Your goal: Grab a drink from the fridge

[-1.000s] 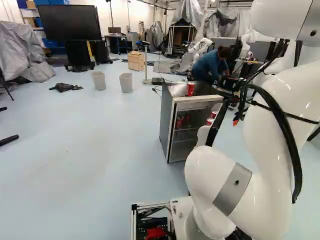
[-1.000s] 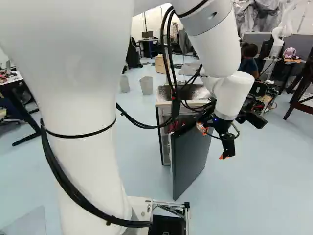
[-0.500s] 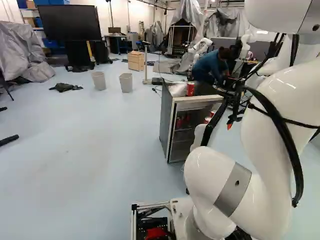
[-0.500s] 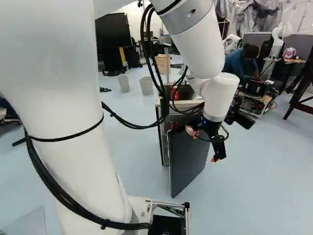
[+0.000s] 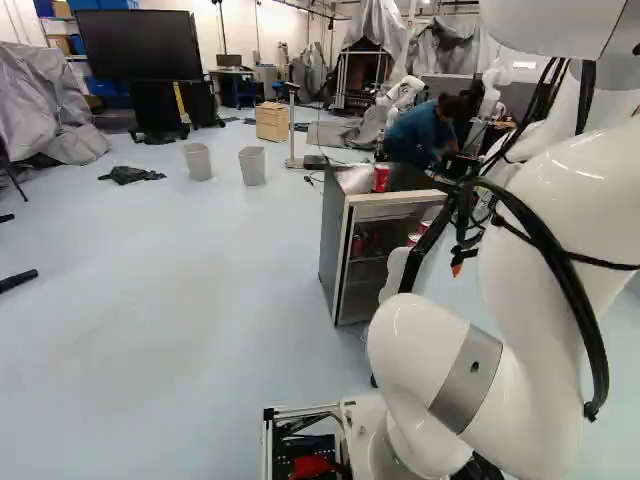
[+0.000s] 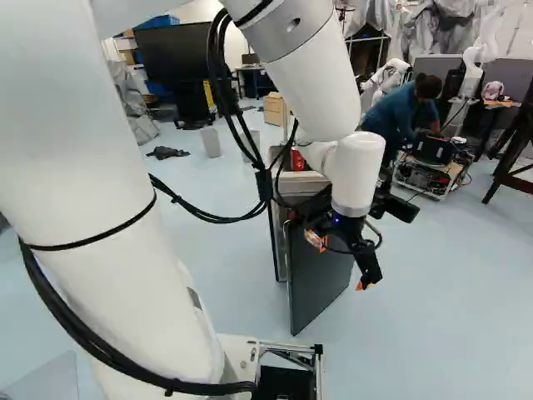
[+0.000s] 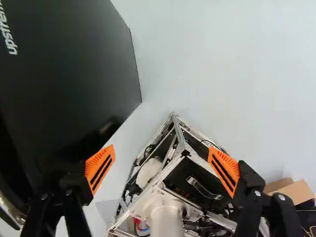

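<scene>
In the right base view my gripper hangs before the outer face of the fridge's dark door, which stands swung out. Seen from the wrist, the gripper is open with nothing between its orange pads; the dark door panel lies close beside one finger, contact unclear. The grey fridge shows its front uncovered in the left base view. Red cans stand on a shelf within, others near the door's inner side, partly hidden by the arm. One red can stands on top.
My own base frame shows beyond the fingers in the wrist view. Past the fridge are two bins, a wooden cabinet, an equipment cart and another robot. A cardboard box lies near the base.
My arm has swung left and slightly lower in the right base view, bringing the gripper along. The door's free edge has shifted slightly left there. The base has not moved.
</scene>
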Tool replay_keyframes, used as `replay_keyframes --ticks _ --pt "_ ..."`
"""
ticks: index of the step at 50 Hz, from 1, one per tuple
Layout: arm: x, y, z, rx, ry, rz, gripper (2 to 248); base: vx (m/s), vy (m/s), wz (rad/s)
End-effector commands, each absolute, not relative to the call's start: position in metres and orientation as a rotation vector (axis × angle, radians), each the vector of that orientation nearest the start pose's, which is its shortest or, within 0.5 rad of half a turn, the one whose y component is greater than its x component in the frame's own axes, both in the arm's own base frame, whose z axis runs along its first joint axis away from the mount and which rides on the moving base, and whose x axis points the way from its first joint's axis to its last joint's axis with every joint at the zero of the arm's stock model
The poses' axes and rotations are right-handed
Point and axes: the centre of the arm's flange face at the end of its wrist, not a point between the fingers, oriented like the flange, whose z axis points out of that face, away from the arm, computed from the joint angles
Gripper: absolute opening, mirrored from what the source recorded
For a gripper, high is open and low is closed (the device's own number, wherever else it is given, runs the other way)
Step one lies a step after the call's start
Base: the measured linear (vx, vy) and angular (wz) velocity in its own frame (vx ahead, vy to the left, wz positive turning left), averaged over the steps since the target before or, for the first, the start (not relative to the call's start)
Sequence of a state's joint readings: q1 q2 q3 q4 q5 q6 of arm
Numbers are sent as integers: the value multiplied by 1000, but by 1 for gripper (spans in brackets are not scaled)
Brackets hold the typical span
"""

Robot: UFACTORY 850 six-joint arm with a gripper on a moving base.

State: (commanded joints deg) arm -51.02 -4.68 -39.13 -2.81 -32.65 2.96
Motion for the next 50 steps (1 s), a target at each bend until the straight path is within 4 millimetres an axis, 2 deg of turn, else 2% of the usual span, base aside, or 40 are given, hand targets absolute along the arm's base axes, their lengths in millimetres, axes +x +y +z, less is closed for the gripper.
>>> replay_keyframes --ticks 11,31,42,50 --pt "247 -318 380 -2972 1264 16 247 0 0 0" --pt "255 -339 351 -3161 988 60 247 0 0 0" --pt "262 -341 336 -3250 799 53 247 0 0 0" --pt "267 -338 333 -3315 645 9 247 0 0 0"
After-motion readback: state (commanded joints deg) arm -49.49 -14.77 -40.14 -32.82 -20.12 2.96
